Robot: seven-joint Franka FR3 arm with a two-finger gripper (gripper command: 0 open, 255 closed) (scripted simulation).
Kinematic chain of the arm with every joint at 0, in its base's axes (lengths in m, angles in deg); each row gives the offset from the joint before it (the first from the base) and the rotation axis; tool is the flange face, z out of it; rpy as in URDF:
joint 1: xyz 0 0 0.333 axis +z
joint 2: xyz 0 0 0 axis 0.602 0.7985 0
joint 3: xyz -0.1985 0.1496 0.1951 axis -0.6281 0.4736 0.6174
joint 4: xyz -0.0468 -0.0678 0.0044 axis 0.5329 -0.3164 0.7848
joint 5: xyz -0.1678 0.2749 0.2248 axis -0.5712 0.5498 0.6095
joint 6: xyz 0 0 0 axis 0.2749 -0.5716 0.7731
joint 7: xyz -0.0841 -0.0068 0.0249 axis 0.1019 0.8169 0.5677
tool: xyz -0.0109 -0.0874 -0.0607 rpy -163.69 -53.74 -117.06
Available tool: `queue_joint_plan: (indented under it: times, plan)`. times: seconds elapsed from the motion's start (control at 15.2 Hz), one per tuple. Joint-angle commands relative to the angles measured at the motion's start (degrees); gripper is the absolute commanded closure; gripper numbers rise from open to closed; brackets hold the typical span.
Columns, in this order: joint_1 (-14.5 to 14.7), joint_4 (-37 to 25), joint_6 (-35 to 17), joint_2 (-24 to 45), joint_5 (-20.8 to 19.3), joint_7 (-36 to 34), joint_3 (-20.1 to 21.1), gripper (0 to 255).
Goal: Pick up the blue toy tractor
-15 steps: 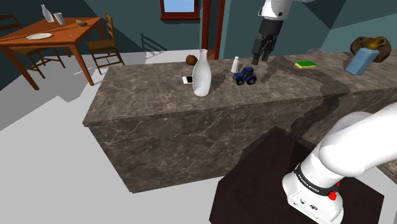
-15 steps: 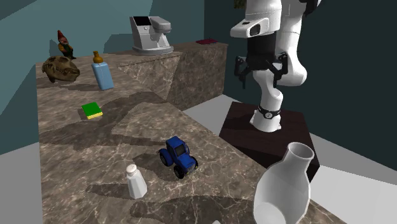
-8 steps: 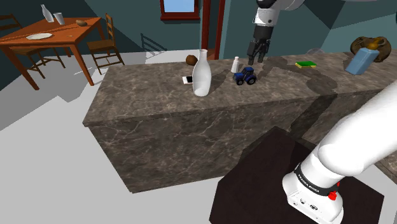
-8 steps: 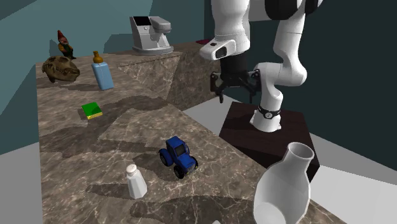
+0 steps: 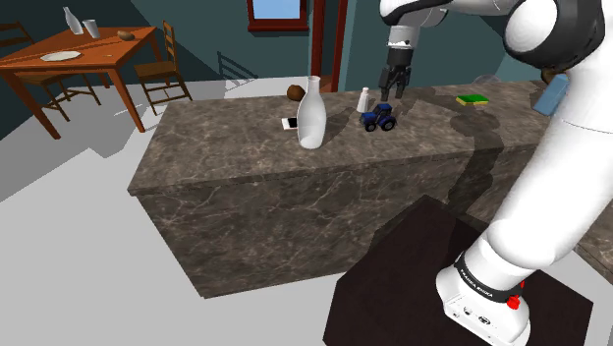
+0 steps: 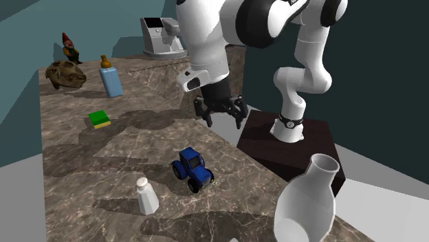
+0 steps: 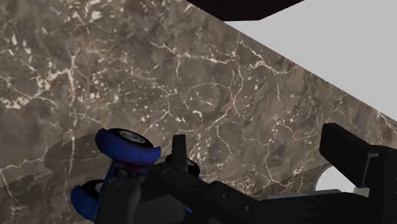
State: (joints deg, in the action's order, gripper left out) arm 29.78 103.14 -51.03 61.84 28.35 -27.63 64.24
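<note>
Marble counter (image 5: 246,162): blue tractor (image 5: 379,119), tool (image 5: 390,91) hovering above, jaws apart.

The countertop (image 5: 246,147) held one blue toy tractor (image 5: 378,119), one white shaker (image 5: 363,99), one white vase (image 5: 311,116), one green sponge (image 5: 473,99), one blue bottle (image 6: 110,80), one coffee machine (image 6: 155,38) and one gnome (image 6: 69,48). Two wooden chairs (image 5: 164,67) stood at the shoulder view's upper left.

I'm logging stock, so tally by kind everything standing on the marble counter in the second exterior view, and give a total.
Blue toy tractor: 1
White shaker: 1
White vase: 1
Blue bottle: 1
Green sponge: 1
Coffee machine: 1
Figures: 2, garden gnome and brown skull
Dark red flat thing: 1
Total: 9
</note>
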Motion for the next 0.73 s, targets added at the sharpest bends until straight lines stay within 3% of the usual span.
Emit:
queue_joint_plan:
  times: [0.0, 0.4, 0.66]
  plan:
    - [-1.6, -5.2, 1.3, 5.4, 1.4, 1.6, -0.6, 0]
    - [-7.8, -23.5, 7.0, 21.9, 5.3, 4.6, -0.8, 0]
    - [-8.2, -23.1, 5.4, 23.5, 5.6, 4.9, -0.6, 0]
